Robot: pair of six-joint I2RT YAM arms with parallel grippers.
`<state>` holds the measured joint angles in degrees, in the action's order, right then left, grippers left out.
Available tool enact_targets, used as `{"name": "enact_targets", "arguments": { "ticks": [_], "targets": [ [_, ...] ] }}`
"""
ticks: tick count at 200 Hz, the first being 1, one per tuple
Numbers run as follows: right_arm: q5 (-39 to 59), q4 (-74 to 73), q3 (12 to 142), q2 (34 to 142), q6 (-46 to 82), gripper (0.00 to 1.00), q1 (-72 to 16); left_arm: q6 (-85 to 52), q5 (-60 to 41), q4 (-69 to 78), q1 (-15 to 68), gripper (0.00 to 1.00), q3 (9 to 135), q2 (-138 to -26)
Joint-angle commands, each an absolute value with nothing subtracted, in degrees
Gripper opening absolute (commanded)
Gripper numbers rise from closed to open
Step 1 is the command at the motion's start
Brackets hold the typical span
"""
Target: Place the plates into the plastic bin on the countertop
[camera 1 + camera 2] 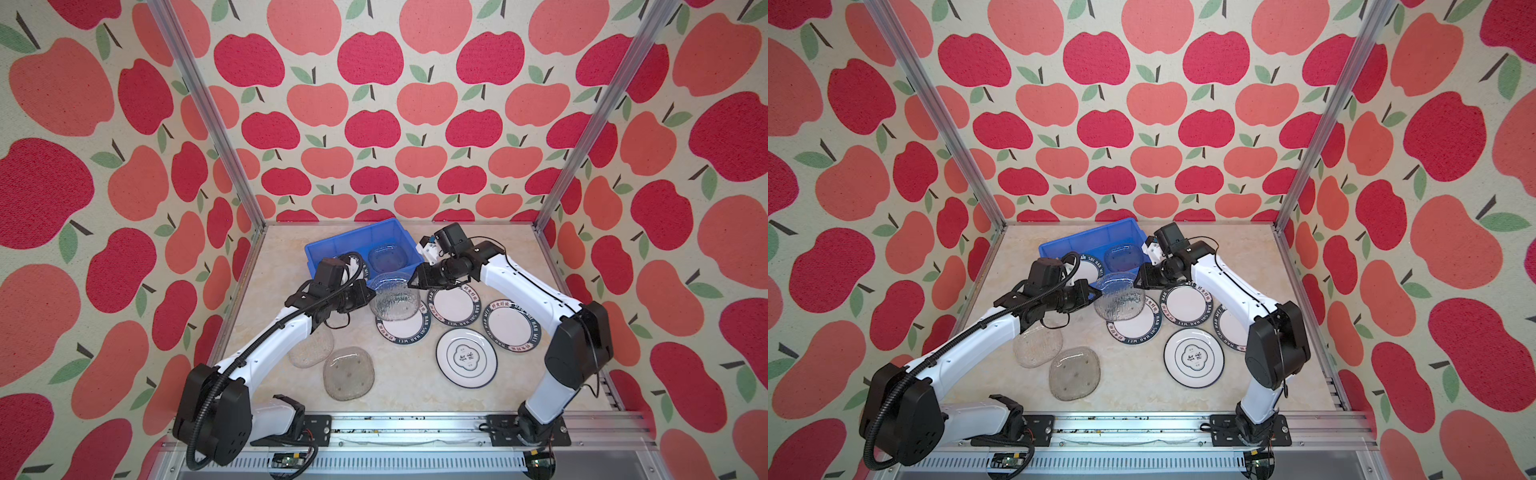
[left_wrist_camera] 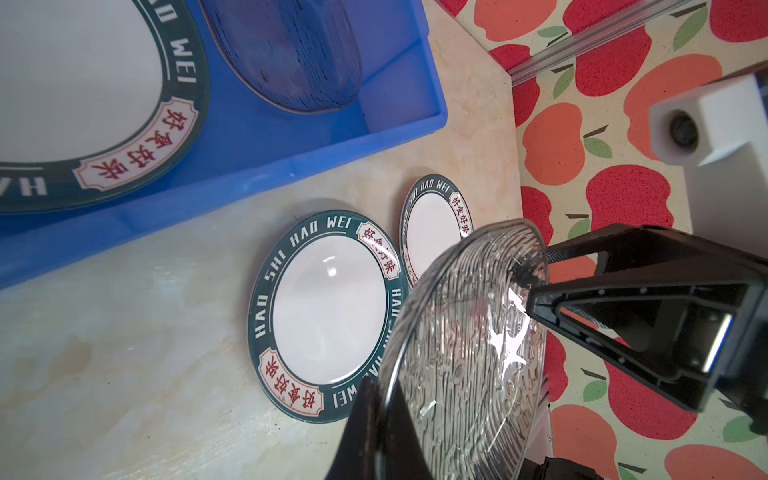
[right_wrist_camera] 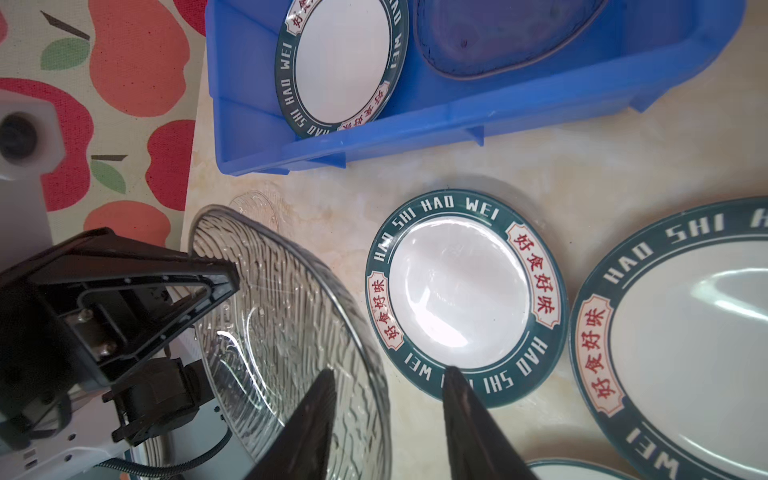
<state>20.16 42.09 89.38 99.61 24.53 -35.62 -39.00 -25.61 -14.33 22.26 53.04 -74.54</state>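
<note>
Hanging tilted in both top views, the glass plate is just beside the blue bin, above a white plate on the desk. The left hand is clamped on one edge; the right hand is at the opposite edge. From the left wrist, its fingers pinch only the rim. From the right wrist, the right hand's jaws stand apart around the rim. On one narrow pinch, the glass may swing, slip and hit the white plate.

Ribbed clear glass plate, glossy plastic bin
</note>
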Motion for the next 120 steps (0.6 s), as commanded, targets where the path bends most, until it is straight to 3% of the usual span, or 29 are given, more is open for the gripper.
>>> {"name": "enact_targets", "arguments": {
  "ticks": [1,49,120],
  "targets": [
    [14.8,43.6,94.1,100.9,24.4,0.5,-32.3,-35.1,-25.8,-18.8,18.9,0.01,59.3,-77.6],
    [13.8,38.2,96.8,100.5,26.3,0.51,-24.6,-29.8,-23.3,-23.7,13.8,0.0,76.7,-91.9],
    [16.4,39.4,103.9,106.2,26.2,0.51,-21.5,-29.4,-26.1,-27.1,10.5,0.0,96.9,-111.9]
  ]
}}
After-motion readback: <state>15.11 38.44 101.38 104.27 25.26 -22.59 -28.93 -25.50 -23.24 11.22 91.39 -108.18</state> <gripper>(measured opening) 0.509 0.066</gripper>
